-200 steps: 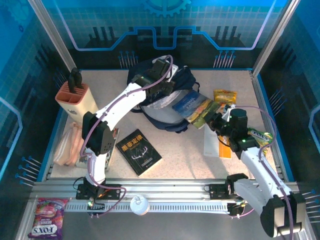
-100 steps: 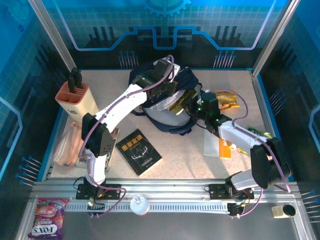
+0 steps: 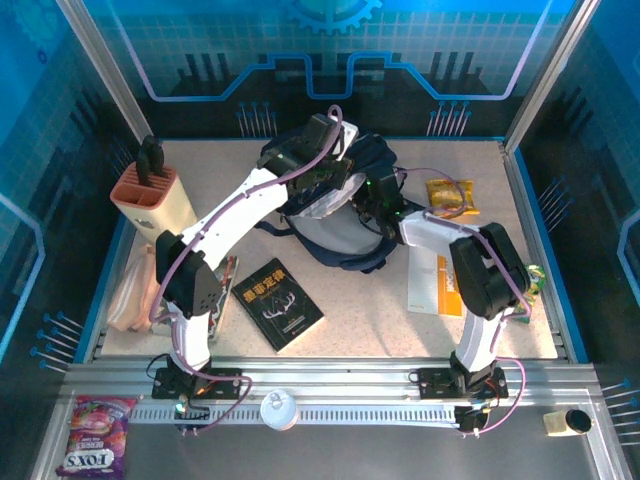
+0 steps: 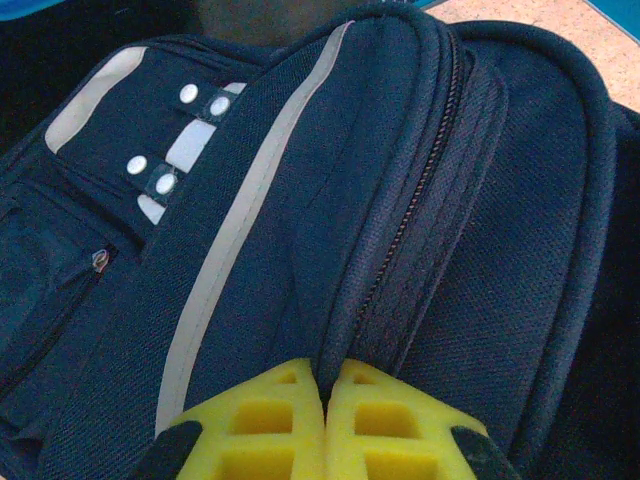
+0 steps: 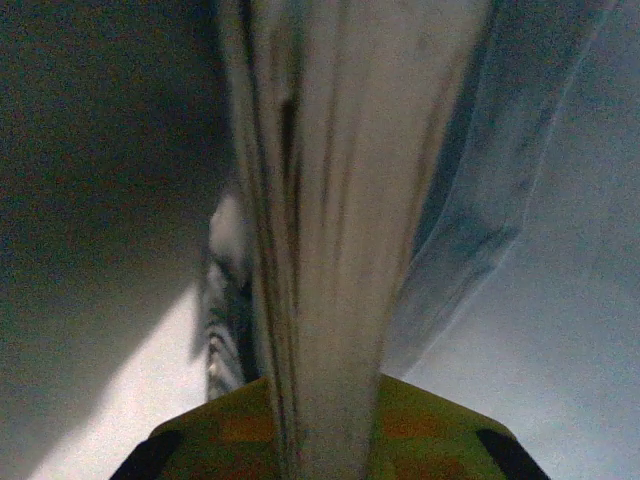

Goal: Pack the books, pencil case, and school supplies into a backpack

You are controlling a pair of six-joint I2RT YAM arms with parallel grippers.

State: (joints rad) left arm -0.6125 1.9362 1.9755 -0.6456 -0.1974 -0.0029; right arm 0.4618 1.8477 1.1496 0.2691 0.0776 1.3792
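Backpack (image 3: 340, 240), mouth rightward; bare bench (image 3: 370, 310) nearside. My left gripper (image 4: 325, 400) pinches its zip seam; right gripper (image 5: 325, 430) clamps books (image 5: 330, 200) edge-on inside.

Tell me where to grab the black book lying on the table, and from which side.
Grip the black book by its short near-right edge, coming in from the open table on that side. It lies flat, cover up, turned diagonally, so only an edge offers a pinch, and the left arm stands close to its far-left corner. It would likely need tipping up first.

Lab booth: blue panels (image 3: 330, 50), aluminium rails (image 3: 330, 375)
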